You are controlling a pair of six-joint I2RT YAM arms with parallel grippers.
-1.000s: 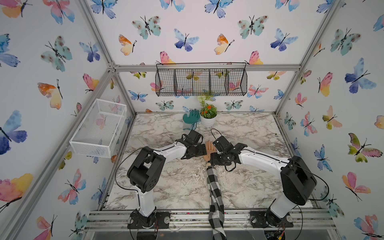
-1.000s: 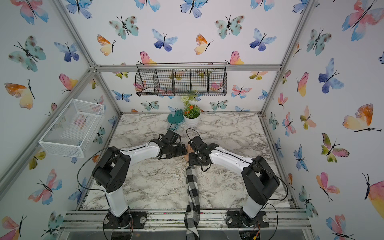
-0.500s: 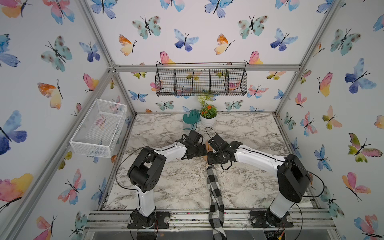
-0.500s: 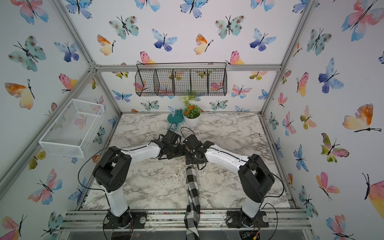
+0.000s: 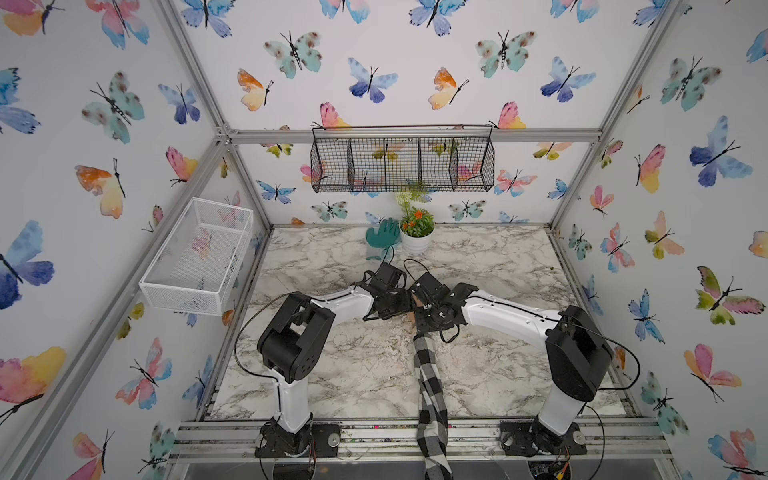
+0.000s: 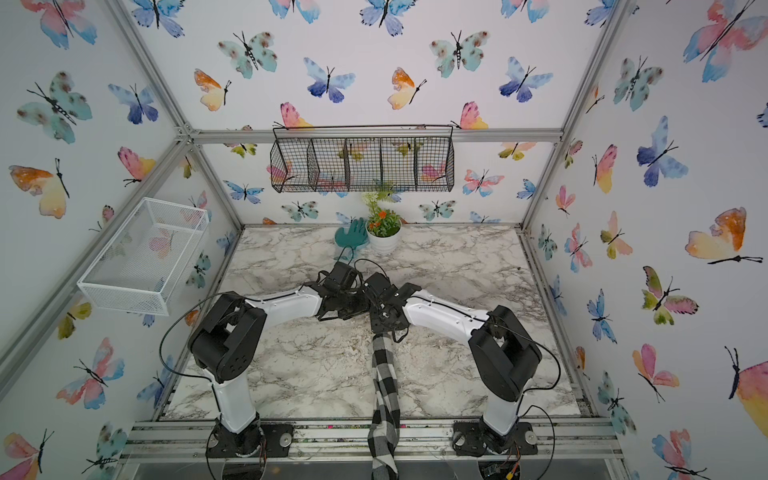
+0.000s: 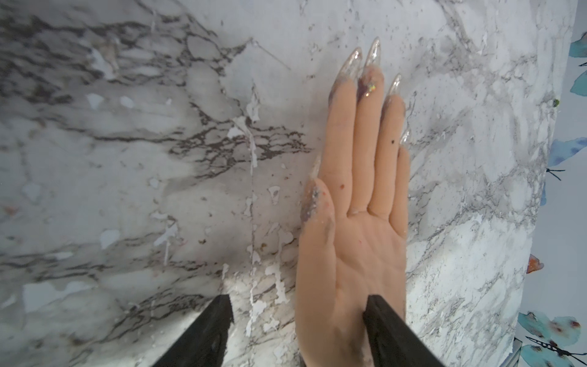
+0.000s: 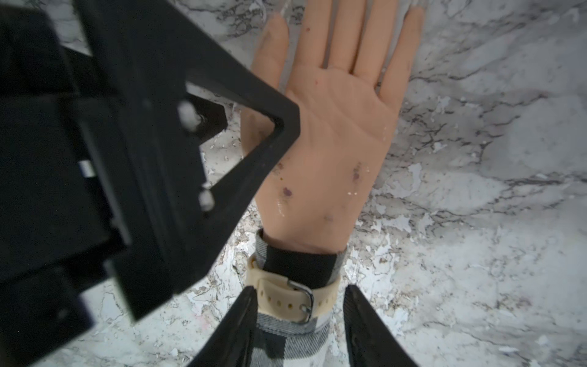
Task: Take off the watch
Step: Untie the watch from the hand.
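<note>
The watch [image 8: 279, 297] sits on the wrist, right btw the right gripper [image 8: 299, 290] jaws. Strap is smooth matte beige w/ a row of punched holes, small silvery metal buckle facing up; case not seen. It wraps over the end of a soft blk/wht check sleeve [image 8: 286, 338]. Jaws are spread, one flat blk finger each side of the strap, v. close to it. Can't tell if either pad touches.

Ahead of those jaws lies the mannequin hand [image 8: 333, 133], palm up, flat on the table. Skin is rubbery peach w/ dark specks & glossy smears. The left wrist view shows long clear pointed nails [image 7: 371, 52], w/ some glitter at the fingertips.

The left gripper [image 7: 298, 300] is also spread: one matte blk angular finger over the palm, the other well off the thumb side over bare table [image 7: 127, 159]. In the right wrist view its open triangular finger frame crosses the thumb base. Its boxy blk body blocks a big part of that view, just beside the right gripper's jaws.

Table is a glossy wht/grey marble-look top, chipped & flaking near both tools.

In both top views the two wrists meet nose to nose over the hand & hide the watch. Well beyond them at the back: teal hand-shaped item [image 5: 384, 235], wht pot w/ orange flowers [image 5: 415, 245], blk wire basket [image 5: 401, 160] on the back wall. A wht mesh basket [image 5: 195, 253] hangs on the wall out past the left gripper's side.
</note>
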